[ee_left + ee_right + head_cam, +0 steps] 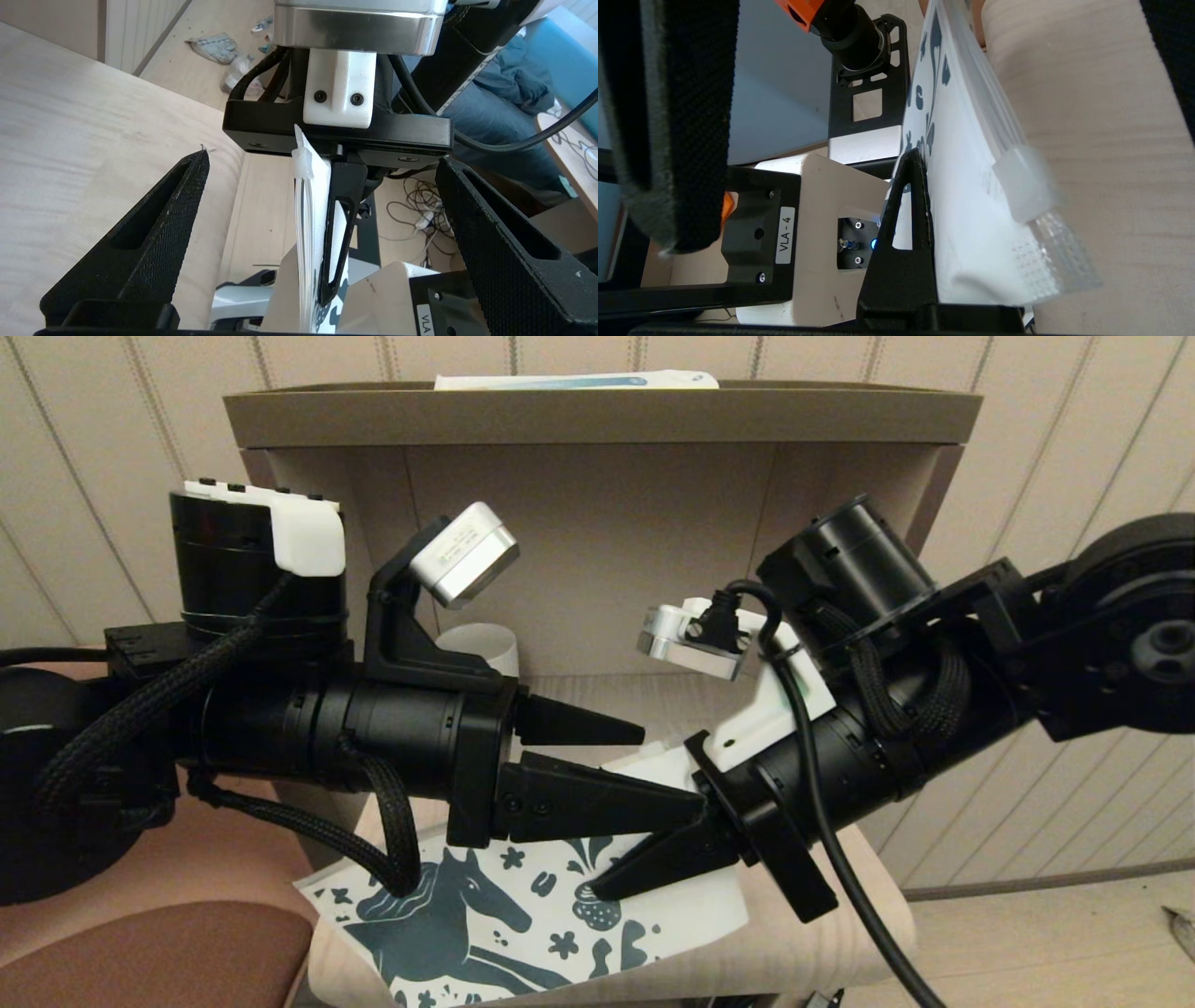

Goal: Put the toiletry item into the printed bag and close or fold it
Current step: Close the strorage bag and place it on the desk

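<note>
Pinch at one corner — right gripper [644, 873] clamps the printed bag [523, 933] near its zip slider [1024, 186], presenting that edge between the left gripper's [635, 765] spread fingers.

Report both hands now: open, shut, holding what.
Left hand: open, holding nothing, its fingers either side of the printed bag.
Right hand: shut on the printed bag's zip end.
</note>
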You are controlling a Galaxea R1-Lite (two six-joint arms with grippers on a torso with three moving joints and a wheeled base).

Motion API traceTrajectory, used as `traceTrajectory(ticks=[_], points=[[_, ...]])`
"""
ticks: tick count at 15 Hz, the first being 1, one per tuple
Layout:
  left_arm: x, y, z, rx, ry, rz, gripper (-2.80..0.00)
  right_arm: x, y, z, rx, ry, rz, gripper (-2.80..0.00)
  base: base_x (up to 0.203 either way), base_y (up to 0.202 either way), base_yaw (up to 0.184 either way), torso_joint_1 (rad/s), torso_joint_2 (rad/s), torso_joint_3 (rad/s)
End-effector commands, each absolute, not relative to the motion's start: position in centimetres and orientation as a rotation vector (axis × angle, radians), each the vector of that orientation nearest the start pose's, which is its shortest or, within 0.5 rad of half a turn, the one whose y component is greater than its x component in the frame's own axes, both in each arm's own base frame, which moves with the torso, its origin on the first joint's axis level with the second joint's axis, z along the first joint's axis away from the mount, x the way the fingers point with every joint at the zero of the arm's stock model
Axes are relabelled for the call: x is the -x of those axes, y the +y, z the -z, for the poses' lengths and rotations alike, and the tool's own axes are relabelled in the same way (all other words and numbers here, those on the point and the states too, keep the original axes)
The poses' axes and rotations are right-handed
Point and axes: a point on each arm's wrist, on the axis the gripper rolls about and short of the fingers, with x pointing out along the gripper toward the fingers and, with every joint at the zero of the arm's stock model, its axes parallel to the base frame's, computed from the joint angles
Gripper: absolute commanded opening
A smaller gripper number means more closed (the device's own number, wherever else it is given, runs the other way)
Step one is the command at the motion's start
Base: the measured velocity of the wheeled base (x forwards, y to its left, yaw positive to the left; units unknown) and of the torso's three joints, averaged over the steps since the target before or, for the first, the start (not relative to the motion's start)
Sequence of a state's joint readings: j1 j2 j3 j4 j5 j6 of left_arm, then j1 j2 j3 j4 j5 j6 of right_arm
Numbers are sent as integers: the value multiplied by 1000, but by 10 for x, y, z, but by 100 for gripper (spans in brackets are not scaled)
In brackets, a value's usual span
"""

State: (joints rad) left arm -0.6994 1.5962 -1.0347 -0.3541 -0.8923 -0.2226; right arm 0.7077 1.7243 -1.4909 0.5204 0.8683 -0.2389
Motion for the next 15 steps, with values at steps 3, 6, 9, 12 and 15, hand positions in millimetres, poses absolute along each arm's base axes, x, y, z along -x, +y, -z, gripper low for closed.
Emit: traceTrajectory(ticks=[3, 6, 9, 12, 15], points=[[-208, -198, -251, 194, 405, 1563, 0, -218, 209, -262, 111, 654, -1593, -280, 0, 0, 0, 0, 0, 0], [-208, -198, -251, 194, 405, 1566, 0, -218, 208, -261, 112, 657, -1592, -280, 0, 0, 0, 0, 0, 0], [-208, -198, -251, 194, 403, 1561, 0, -218, 209, -263, 115, 650, -1591, -280, 0, 0, 0, 0, 0, 0], [-208, -198, -251, 193, 403, 1558, -280, -218, 209, -263, 116, 652, -1581, -280, 0, 0, 0, 0, 0, 0], [-207, -197, -252, 195, 390, 1563, -280, -216, 209, -266, 119, 639, -1586, -280, 0, 0, 0, 0, 0, 0]])
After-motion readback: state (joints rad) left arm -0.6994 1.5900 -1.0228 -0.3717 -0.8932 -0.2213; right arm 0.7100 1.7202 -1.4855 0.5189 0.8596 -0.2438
